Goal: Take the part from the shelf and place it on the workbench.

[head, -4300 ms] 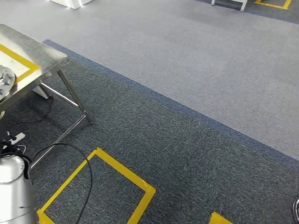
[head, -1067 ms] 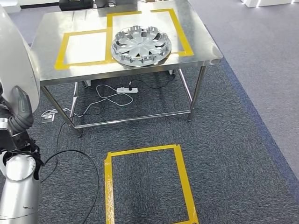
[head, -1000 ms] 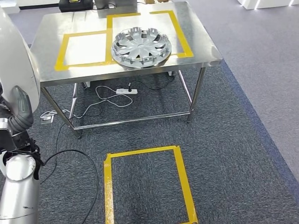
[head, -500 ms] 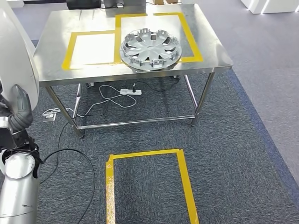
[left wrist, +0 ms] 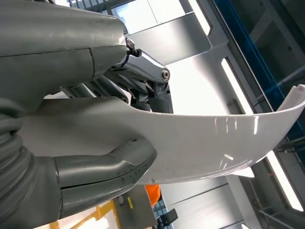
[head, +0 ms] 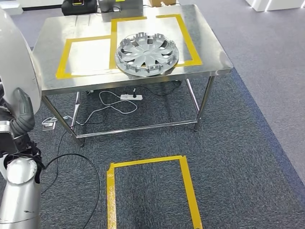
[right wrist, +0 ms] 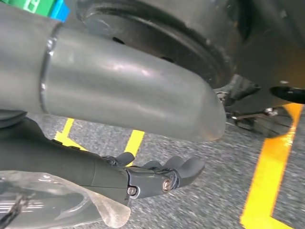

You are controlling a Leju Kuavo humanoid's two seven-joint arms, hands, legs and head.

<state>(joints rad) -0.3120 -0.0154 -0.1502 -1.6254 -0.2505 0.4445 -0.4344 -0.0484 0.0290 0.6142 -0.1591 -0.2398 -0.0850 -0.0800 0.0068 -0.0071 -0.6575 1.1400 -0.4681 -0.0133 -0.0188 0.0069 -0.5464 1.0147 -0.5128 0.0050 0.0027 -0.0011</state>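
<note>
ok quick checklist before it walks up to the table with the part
1. Left hand holds the white curved part: ok, thumb and fingers clamp it from both sides.
2. Free spot on the steel workbench: ok, the left yellow-taped rectangle is bare; the silver hubcap fills the other.
3. Floor path: ok, the black cable looping beside the yellow floor square is the robot's own, hanging from its arm.
4. Right hand: ok, it hangs over the carpet with nothing in it.
5. Part's clearance from the robot's body: cannot tell.
</note>
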